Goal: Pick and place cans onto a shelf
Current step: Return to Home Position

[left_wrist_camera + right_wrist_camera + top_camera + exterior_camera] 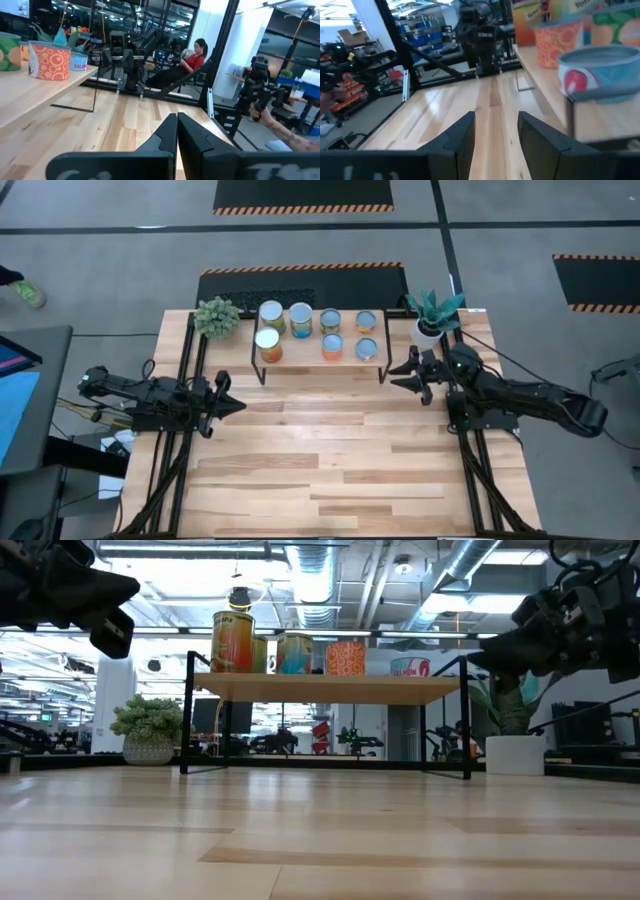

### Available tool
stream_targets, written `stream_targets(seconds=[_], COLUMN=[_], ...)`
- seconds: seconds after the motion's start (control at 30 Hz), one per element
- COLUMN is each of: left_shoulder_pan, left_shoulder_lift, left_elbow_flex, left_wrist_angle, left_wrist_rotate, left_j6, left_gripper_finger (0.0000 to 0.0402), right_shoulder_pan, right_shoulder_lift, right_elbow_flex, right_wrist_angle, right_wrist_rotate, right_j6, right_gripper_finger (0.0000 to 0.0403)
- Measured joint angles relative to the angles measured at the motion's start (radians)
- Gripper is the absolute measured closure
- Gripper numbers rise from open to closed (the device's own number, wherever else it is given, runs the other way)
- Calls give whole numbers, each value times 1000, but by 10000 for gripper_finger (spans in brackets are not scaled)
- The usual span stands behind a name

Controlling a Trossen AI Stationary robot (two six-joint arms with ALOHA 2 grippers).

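**On the shelf: all seven cans**

At the tabletop's back edge, the shelf carries the cans in two rows. The left hand, fingers pressed together, and the right hand, fingers parted, hover over bare planks. Grey floor with hazard-striped mats lies around.

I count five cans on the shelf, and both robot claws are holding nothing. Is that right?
Not quite. Seven cans stand on the shelf, not five: the high view shows four in the back row and three in front. The left gripper and right gripper do hold nothing.
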Motion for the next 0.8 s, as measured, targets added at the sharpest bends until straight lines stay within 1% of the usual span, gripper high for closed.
stream_targets(seconds=[0.1, 0.23, 0.37, 0.47, 0.57, 0.67, 0.8], left_shoulder_pan=[0, 0, 0, 0, 0, 0, 0], left_shoulder_lift=[1, 1, 1, 1, 1, 1, 1], left_elbow_flex=[0, 0, -1, -1, -1, -1, -1], left_wrist_angle=[-1, 0, -5, -13, -20, -25, -26], left_wrist_rotate=[-1, -1, -1, -1, -1, -1, -1], left_j6=[-12, -16, -18, -24, -25, -25, -25], left_gripper_finger=[402, 402, 402, 402, 402, 402, 402], right_shoulder_pan=[52, 145, 229, 276, 309, 340, 381], right_shoulder_lift=[-36, -95, -169, -232, -301, -368, -459], right_elbow_flex=[0, 0, 0, 0, 0, -1, -1], right_wrist_angle=[-61, -168, -231, -297, -380, -451, -525], right_wrist_rotate=[42, 154, 262, 310, 381, 423, 436], right_j6=[10, 8, 4, -3, 12, 32, 31], right_gripper_finger=[229, 232, 232, 229, 230, 232, 231])
